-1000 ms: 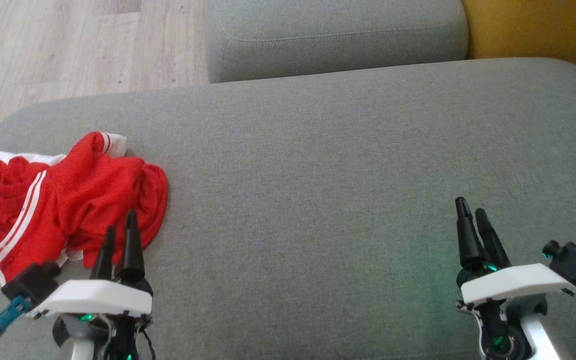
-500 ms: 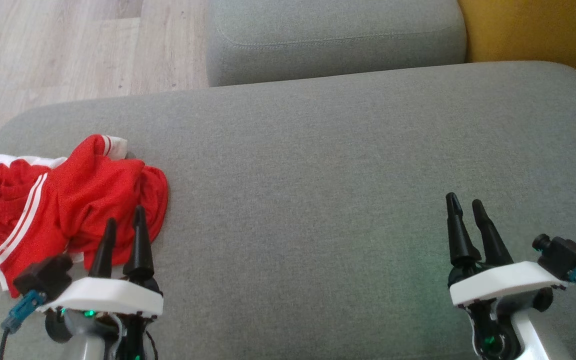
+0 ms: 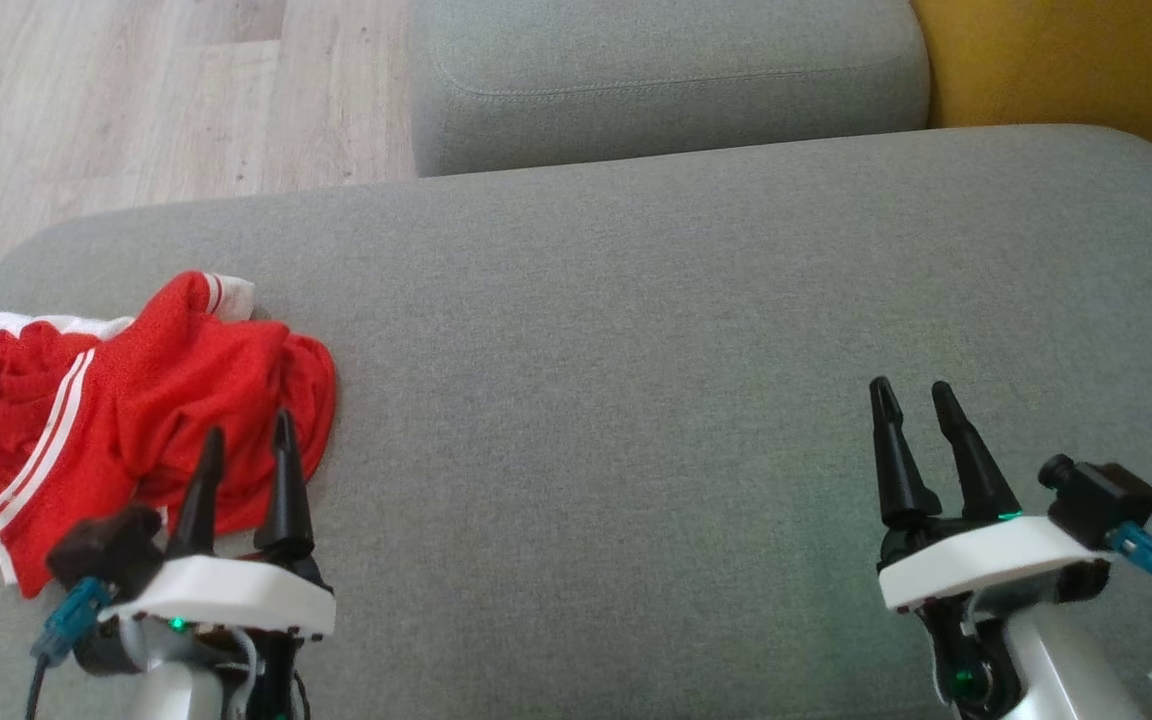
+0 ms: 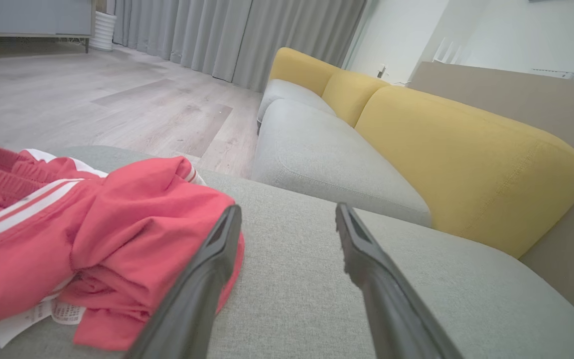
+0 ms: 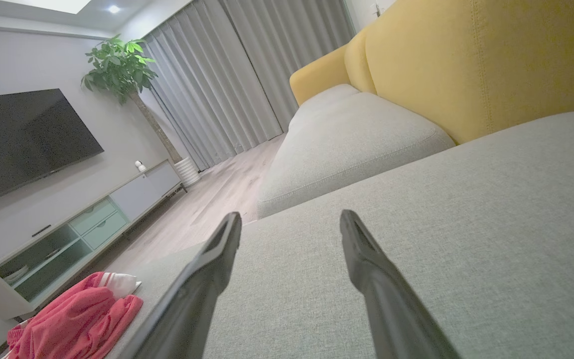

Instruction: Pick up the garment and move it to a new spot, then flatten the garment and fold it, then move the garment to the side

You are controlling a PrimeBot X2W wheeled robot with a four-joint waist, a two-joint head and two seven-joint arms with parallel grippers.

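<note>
Two grippers: left gripper [image 3: 247,428] at the near left and right gripper [image 3: 909,390] at the near right, both over the grey seat cushion [image 3: 636,330].
Left jaws: spread wide, holding nothing; in the left wrist view one finger overlaps the heap's near right edge, and contact cannot be told.
Right jaws: spread wide, holding nothing, over bare fabric, well apart from the heap.
Garment: red mesh garment [image 3: 136,400] with white stripes, crumpled in a heap at the left end of the seat cushion, near its rounded edge.
Tag: white care label [image 4: 38,314] pokes out under the heap's near side and lies on the cushion.
Far side: second grey cushion [image 3: 666,80], with the yellow backrest [image 3: 1066,60] to its right.
Floor: pale wood floor [image 3: 136,100] at the far left.
Room: television [image 5: 23,139] on the wall, potted plant [image 5: 117,65] and grey curtains [image 5: 217,89] beyond, seen in the right wrist view.
</note>
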